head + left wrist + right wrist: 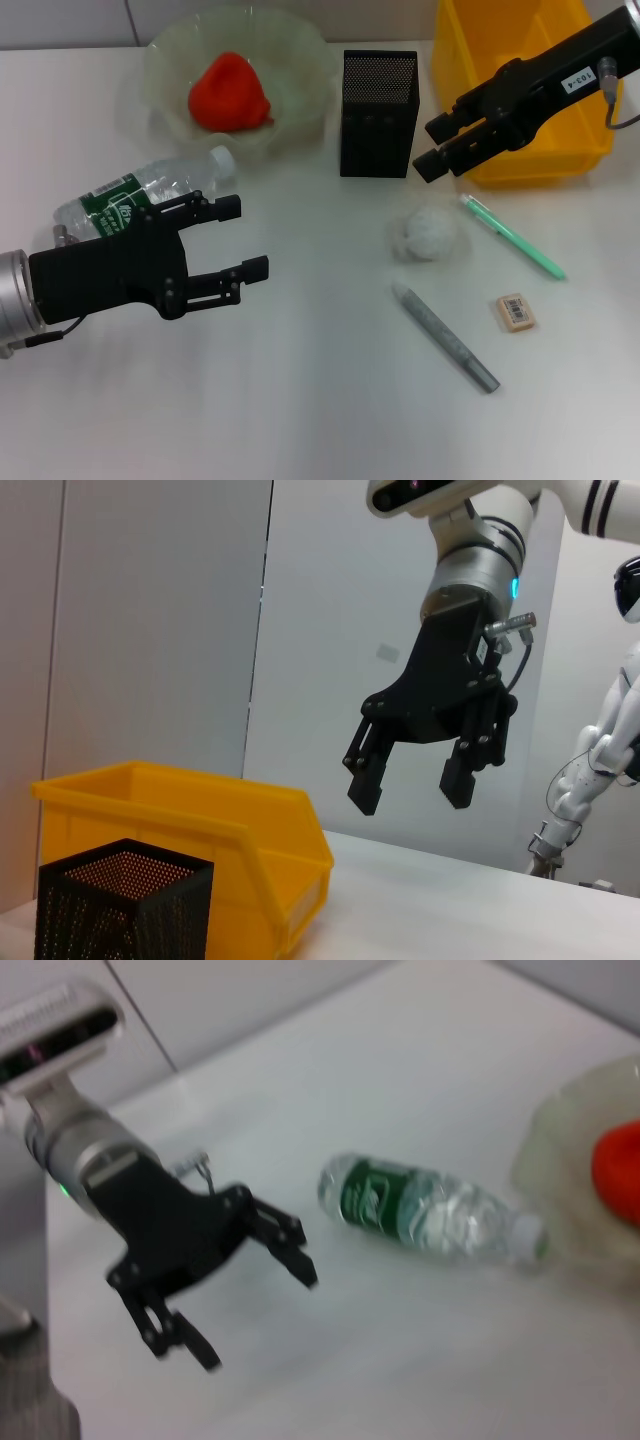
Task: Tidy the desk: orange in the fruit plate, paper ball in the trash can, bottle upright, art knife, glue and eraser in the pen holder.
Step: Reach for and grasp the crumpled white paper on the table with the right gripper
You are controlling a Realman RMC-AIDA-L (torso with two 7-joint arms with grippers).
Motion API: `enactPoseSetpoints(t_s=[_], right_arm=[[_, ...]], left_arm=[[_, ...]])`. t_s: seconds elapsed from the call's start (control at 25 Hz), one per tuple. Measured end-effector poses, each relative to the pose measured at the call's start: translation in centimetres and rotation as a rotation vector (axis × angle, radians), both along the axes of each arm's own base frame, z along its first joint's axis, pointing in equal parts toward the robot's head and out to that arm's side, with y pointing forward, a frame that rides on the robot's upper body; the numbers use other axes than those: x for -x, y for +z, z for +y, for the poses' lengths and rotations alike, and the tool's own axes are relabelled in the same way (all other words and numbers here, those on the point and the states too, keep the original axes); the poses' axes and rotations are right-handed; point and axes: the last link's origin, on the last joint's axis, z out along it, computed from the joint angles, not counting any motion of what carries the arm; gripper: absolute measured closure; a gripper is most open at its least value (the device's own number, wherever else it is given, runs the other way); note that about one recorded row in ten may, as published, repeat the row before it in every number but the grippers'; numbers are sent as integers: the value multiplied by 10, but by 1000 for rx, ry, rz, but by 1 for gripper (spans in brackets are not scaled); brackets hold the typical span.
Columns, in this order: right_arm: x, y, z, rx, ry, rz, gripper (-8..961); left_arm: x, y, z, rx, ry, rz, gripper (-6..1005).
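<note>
Head view: your left gripper (247, 238), jaws wide, empty, hovers beside clear plastic water bottle with green label (140, 195) lying flat on white surface (300, 400). Right gripper (432, 146), jaws part open, empty, hangs near black mesh pen holder (378, 112).

Left wrist view: right gripper (412, 788) aloft, holding nothing.

Right wrist view: bottle (425, 1208) probably light, smooth, crushable, prone to roll; take mid-body across label.

Black two-jaw grippers, silver wrist cuffs, thin grey cables; right arm (560, 75) bears white label.
</note>
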Motion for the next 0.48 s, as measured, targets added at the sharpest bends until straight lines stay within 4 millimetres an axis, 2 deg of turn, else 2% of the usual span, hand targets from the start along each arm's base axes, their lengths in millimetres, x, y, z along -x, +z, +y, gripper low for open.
enactPoseSetpoints(t_s=[0.48], right_arm=[[18,-8,12,23,76,-297,368]], left_arm=[[-2,-1,3,-1,-8,7,207]])
